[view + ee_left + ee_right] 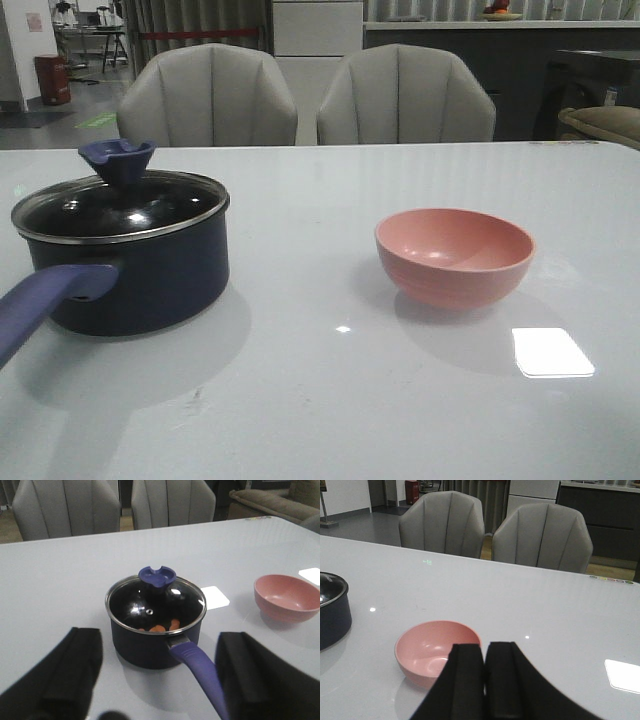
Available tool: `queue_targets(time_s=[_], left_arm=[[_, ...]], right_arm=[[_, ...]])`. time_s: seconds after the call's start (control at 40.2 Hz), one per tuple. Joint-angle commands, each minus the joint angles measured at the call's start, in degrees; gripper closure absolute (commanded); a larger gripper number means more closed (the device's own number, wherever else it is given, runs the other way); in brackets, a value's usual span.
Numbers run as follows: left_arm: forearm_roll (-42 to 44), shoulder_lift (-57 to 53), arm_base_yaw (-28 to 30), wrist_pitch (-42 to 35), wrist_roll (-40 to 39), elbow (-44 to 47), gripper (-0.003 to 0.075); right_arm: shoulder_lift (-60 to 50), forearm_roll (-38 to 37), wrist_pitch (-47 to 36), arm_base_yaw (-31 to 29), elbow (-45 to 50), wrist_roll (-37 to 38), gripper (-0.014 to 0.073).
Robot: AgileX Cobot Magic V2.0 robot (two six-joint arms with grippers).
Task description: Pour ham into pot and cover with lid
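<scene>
The dark navy pot (pixel 140 275) stands at the table's left, its purple-blue handle (pixel 40 300) pointing toward me. The glass lid (pixel 125 205) with its navy knob (pixel 118 160) rests on the pot. Through the lid in the left wrist view, orange-pink ham chunks (pixel 165 627) lie inside the pot (pixel 150 645). The pink bowl (pixel 455 255) sits upright on the right and looks empty. My left gripper (pixel 157 650) is open, drawn back from the pot, with the handle (pixel 200 672) between its fingers but apart from them. My right gripper (pixel 485 650) is shut on nothing, on the near side of the bowl (pixel 432 650).
Two grey chairs (pixel 210 100) (pixel 405 95) stand behind the table's far edge. Bright light patches (pixel 552 352) reflect on the white tabletop near the bowl. Neither arm shows in the front view.
</scene>
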Motion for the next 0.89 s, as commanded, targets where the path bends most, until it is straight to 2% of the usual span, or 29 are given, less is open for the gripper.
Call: queue_targets(time_s=[0.0,0.05,0.149,0.671,0.87], left_arm=[[-0.29,0.47,-0.29,-6.02,-0.08,-1.42,0.0498],[-0.4,0.47,-0.29,-6.02,-0.08,-1.42,0.0615],[-0.63,0.47,-0.29,-5.91,-0.08,-1.42,0.0587],[0.2,0.47,-0.16,-6.22,-0.08,-0.61,0.0587],[2.55,-1.68,3.82,-13.15,-0.08,6.08,0.0587]], right_arm=[[0.3,-0.02,-4.58,-0.01,-1.55,-0.49,0.0444],[0.3,-0.02,-4.58,-0.01,-1.55,-0.49,0.0444],[0.3,-0.02,-4.58,-0.01,-1.55,-0.49,0.0444],[0.3,-0.02,-4.58,-0.01,-1.55,-0.49,0.0444],[0.3,-0.02,-4.58,-0.01,-1.55,-0.49,0.0444]])
